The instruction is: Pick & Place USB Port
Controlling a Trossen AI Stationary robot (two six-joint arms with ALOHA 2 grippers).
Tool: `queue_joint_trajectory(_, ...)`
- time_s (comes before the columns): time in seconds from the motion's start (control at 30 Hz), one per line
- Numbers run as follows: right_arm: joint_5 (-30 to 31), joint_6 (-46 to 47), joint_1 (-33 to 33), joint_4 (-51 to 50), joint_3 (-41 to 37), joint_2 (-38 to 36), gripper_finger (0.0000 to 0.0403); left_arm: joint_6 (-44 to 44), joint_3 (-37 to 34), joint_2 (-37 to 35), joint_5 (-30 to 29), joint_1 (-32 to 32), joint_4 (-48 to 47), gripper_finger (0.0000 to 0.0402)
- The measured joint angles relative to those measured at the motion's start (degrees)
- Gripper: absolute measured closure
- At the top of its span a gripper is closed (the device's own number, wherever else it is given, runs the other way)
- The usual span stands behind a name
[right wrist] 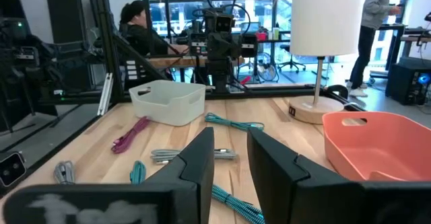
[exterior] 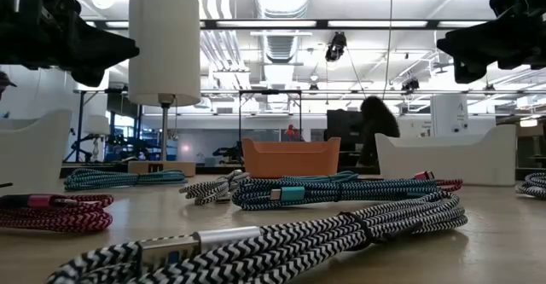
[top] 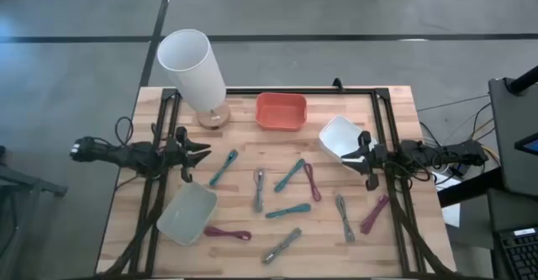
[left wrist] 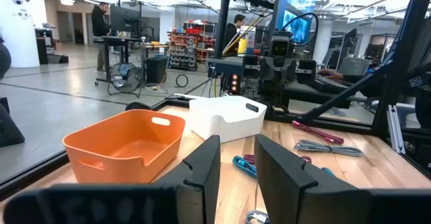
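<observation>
Cables [top: 288, 211] between two empty hands

Rt hand [right wrist: 230, 158] fingers apart, empty; orange bin [right wrist: 377, 143] beside lamp [right wrist: 322, 56].

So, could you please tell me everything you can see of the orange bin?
The orange bin is an open-topped rectangular tub, plastic by its look, with rounded corners and a slot handle in an end wall. It stands upright and looks empty at the table's far edge, between the lamp and the white bin, touching neither. No cable or gripper touches it.
</observation>
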Motion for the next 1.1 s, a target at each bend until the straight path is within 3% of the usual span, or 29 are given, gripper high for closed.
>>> queue_joint_trajectory(0.63, 0.0, 0.0, 0.0, 0.0, 0.0, 0.0, 0.0335, 0.0, 0.0, 0.0, 0.0, 0.0, 0.0, 0.0303)
queue_joint_trajectory(1.1, 0.0, 0.0, 0.0, 0.0, 0.0, 0.0, 0.0315, 0.0, 0.0, 0.0, 0.0, 0.0, 0.0, 0.0303)
